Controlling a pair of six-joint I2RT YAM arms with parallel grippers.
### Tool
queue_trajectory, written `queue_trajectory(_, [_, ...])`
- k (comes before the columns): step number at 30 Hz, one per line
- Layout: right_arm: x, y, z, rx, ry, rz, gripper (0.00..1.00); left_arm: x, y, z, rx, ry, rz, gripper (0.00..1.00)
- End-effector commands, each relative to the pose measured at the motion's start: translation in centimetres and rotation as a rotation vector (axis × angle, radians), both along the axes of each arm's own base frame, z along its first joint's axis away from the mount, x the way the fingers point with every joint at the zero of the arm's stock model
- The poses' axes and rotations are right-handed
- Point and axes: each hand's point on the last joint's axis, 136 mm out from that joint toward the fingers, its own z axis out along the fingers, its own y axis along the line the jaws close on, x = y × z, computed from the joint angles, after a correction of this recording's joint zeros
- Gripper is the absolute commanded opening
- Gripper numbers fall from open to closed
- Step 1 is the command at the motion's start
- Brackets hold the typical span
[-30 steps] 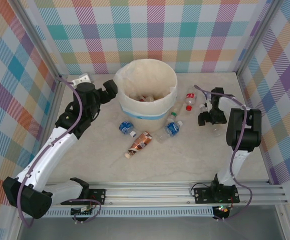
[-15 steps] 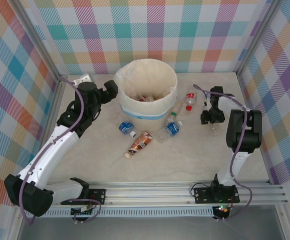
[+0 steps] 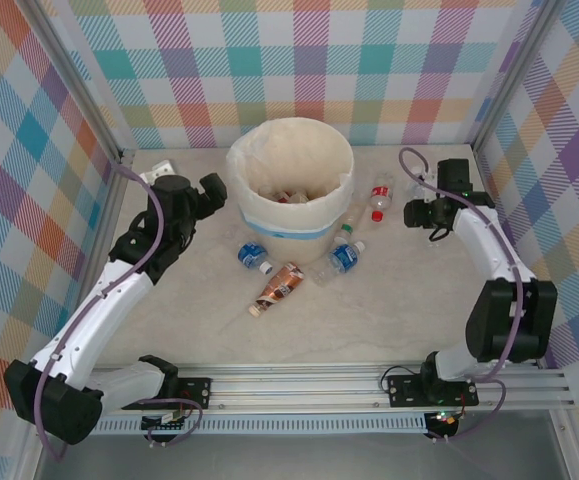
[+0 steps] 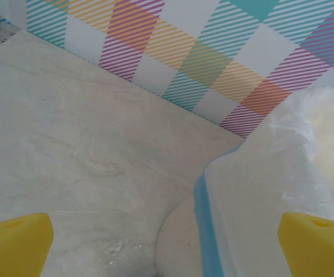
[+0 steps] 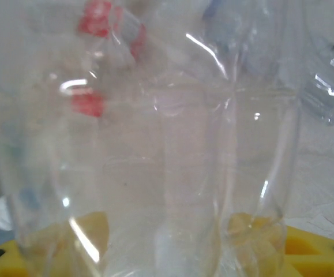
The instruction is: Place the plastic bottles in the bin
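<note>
Two grippers, both mine. My left gripper [image 3: 213, 188] beside bin [image 3: 291, 228], jaws spread wide, nothing between. Several plastic bottles [image 3: 278, 285] loose on table [image 3: 369, 320] before bin. My right gripper [image 3: 416, 213] pinches clear bottle [image 5: 155, 173], well right of bin. Step, I judge: carry. Next: swing over rim, release.

The bin [image 3: 237, 165] stands rear centre on the table [image 3: 399, 320], with several binned bottles [image 3: 291, 196] inside. Before it lie the front-left bottle [image 3: 253, 256], the nearest bottle [image 3: 277, 286] and, it appears, two front-right bottles [image 3: 346, 257] close together. The right-hand bottle [image 3: 380, 193] lies beside the bin. The left gripper [image 3: 217, 188] sits just left of the bin. The right gripper [image 3: 417, 213], far right, has the gripped bottle [image 5: 172, 173] between its fingers.
</note>
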Motion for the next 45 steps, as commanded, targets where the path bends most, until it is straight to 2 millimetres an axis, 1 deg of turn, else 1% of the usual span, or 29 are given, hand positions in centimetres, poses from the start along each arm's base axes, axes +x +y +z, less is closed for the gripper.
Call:
queue_trajectory(1, [0.4, 2.5, 4.5, 0.119, -0.161, 0.055, 0.47, -0.8, 2.0, -0.4, 0.034, 0.004, 0.072, 1.0])
queue_trajectory(2, [0.3, 3.2, 6.2, 0.151, -0.211, 0.072, 0.46, -0.8, 2.1, -0.6, 0.033, 0.004, 0.074, 1.0])
queue_trajectory(6, [-0.1, 5.9, 11.7, 0.293, -0.354, 0.138, 0.45, -0.7, 2.1, -1.5, 0.029, 0.015, 0.079, 1.0])
queue_trajectory(9, [-0.6, 8.8, 15.8, 0.405, -0.431, 0.22, 0.45, -0.5, 1.9, -2.1, 0.021, 0.026, 0.075, 1.0])
queue_trajectory(14, [-1.0, 13.1, 22.4, 0.474, -0.571, 0.323, 0.44, -0.3, 1.6, -2.6, 0.017, 0.043, 0.059, 1.0])
queue_trajectory(15, [-1.0, 13.7, 23.4, 0.477, -0.596, 0.34, 0.44, -0.4, 1.6, -2.6, 0.017, 0.047, 0.057, 1.0])
queue_trajectory(17, [-1.3, 14.9, 26.2, 0.473, -0.659, 0.369, 0.45, -0.6, 1.6, -2.7, 0.019, 0.053, 0.055, 1.0])
queue_trajectory(20, [-1.8, 16.3, 29.6, 0.495, -0.721, 0.42, 0.46, -0.9, 1.8, -2.9, 0.022, 0.061, 0.057, 1.0])
queue_trajectory(22, [-2.3, 17.9, 31.4, 0.528, -0.746, 0.483, 0.47, -1.2, 1.9, -3.4, 0.024, 0.071, 0.059, 1.0])
queue_trajectory(23, [-2.5, 18.8, 32.0, 0.543, -0.753, 0.517, 0.47, -1.3, 2.0, -3.6, 0.023, 0.074, 0.06, 1.0])
queue_trajectory(25, [-2.5, 20.7, 32.8, 0.555, -0.763, 0.578, 0.47, -1.4, 2.0, -3.8, 0.021, 0.078, 0.06, 1.0])
queue_trajectory(28, [-2.0, 23.6, 33.0, 0.538, -0.744, 0.653, 0.47, -1.4, 1.9, -3.9, 0.021, 0.085, 0.055, 1.0])
queue_trajectory(31, [-1.0, 26.2, 32.5, 0.491, -0.731, 0.7, 0.48, -1.5, 1.9, -3.9, 0.018, 0.087, 0.051, 1.0])
queue_trajectory(33, [0.0, 27.3, 31.8, 0.439, -0.733, 0.698, 0.48, -1.5, 2.0, -3.9, 0.019, 0.09, 0.054, 1.0])
queue_trajectory(36, [2.1, 28.4, 29.9, 0.355, -0.697, 0.652, 0.48, -1.6, 1.9, -4.0, 0.016, 0.095, 0.054, 1.0])
queue_trajectory(40, [4.1, 29.7, 27.4, 0.244, -0.646, 0.629, 0.48, -1.7, 2.0, -4.1, 0.02, 0.104, 0.053, 1.0])
queue_trajectory(43, [5.4, 29.8, 25.4, 0.123, -0.63, 0.6, 0.5, -1.8, 2.0, -4.3, 0.02, 0.112, 0.053, 1.0])
queue_trajectory(45, [6.4, 29.2, 24.0, 0.035, -0.612, 0.549, 0.51, -1.8, 2.0, -4.4, 0.017, 0.116, 0.053, 1.0])
